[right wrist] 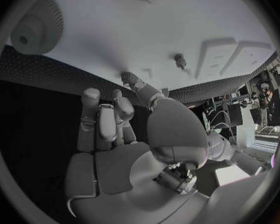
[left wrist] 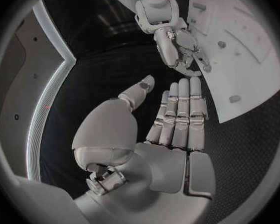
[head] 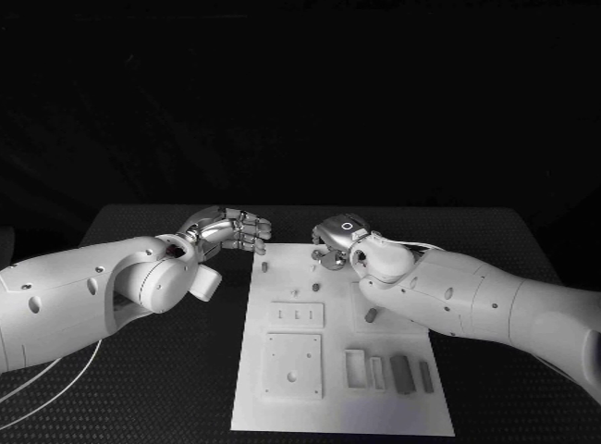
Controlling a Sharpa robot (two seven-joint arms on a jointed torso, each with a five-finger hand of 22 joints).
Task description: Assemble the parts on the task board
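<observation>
Status: early stage, by the look of it.

Task board: white plate, centre of table, long axis running near to far. Near end carries loose parts: a row of grey bars at near right, lying flat beside each other, not in any slot I can make out. A square plate w/ centre hole sits near left; a smaller plate w/ slots lies just beyond it. A few small pegs stand mid-board. A gear rests on the board's far part, per right wrist view. Whether any part is already seated: cannot tell.

Left hand: at far left corner of board, just off its edge. Fingers straight and pressed together, thumb apart; holds nothing.

Right hand: over far end of board, fingertips down toward the surface. Wrist view shows its fingers bent, side by side, nothing between them. Contact w/ board: cannot tell.

Judgement: no part in either hand, bars unplaced. Most of the assy remains. Next likely needs a pick at the far end.
</observation>
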